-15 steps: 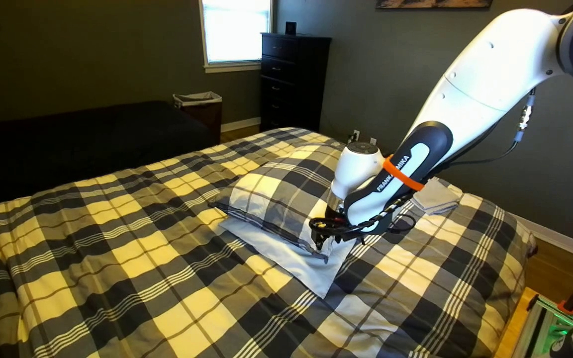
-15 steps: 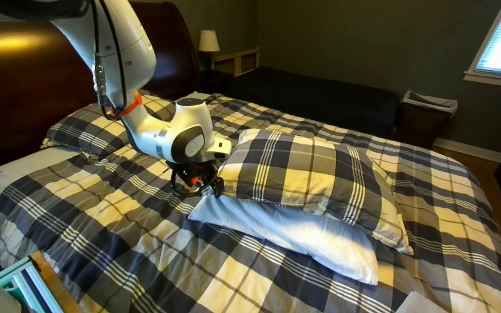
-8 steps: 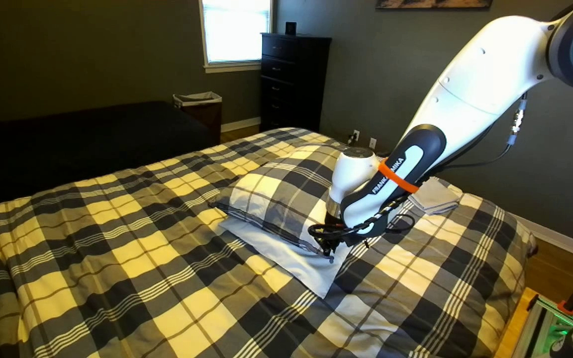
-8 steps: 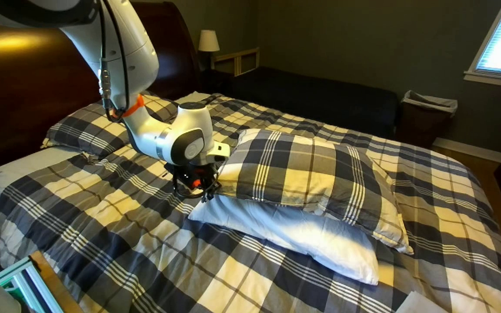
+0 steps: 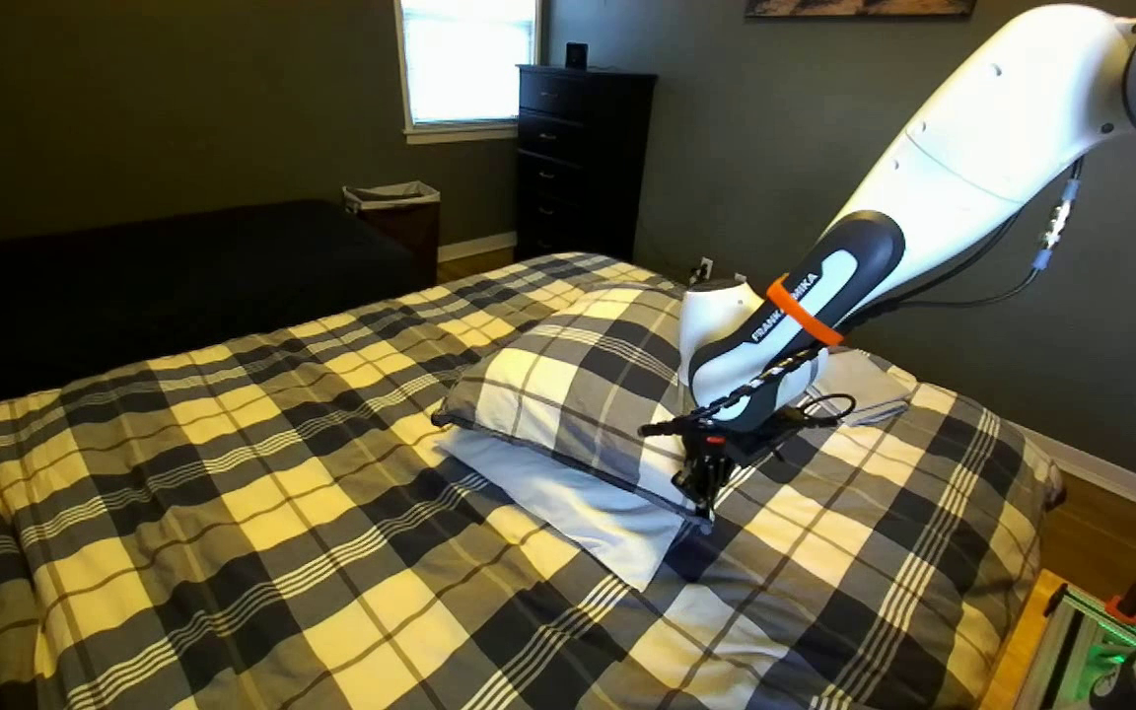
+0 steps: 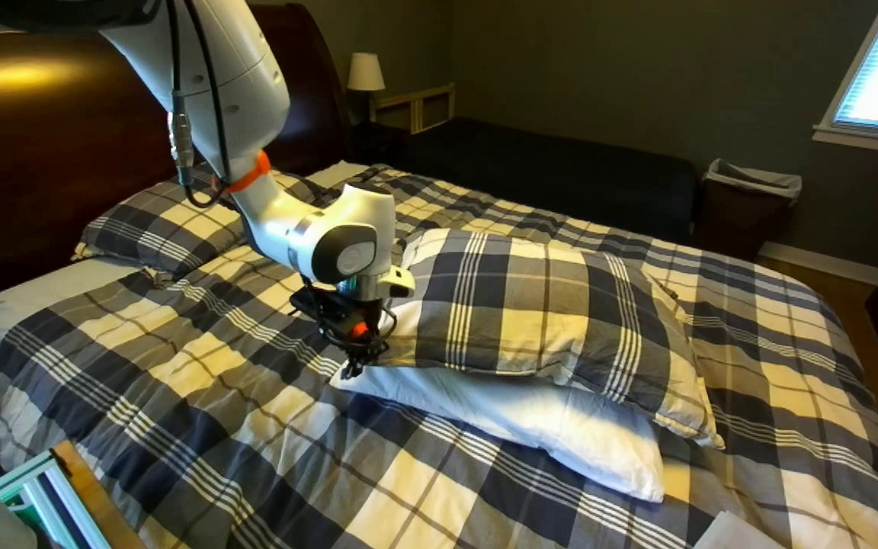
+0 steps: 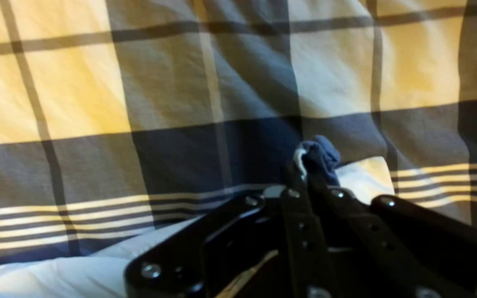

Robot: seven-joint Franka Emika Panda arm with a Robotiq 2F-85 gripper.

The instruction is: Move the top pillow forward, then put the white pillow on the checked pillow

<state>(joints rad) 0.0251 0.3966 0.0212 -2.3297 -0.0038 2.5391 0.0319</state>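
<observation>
The top pillow, which is also the checked pillow, is plump, in navy, white and pale-yellow plaid. It lies over the white pillow, whose edge and ends stick out from beneath it in both exterior views; the middle of the white one is covered. At a corner of the plaid pillow, my gripper points down. In the wrist view the gripper has its fingers nearly together, with a pinched fold of navy cloth sticking out between the tips. A strip of the white pillow shows at lower left.
A plaid bedspread covers the bed. Folded grey cloth lies behind the arm. Another plaid pillow leans near the wooden headboard. The frame at the robot's base stands beside the bed.
The gripper has gone from open to shut on the pillow's corner and pulled back. The plaid pillow has shifted slightly with it, toward the corner held; the white pillow is almost where it was.
</observation>
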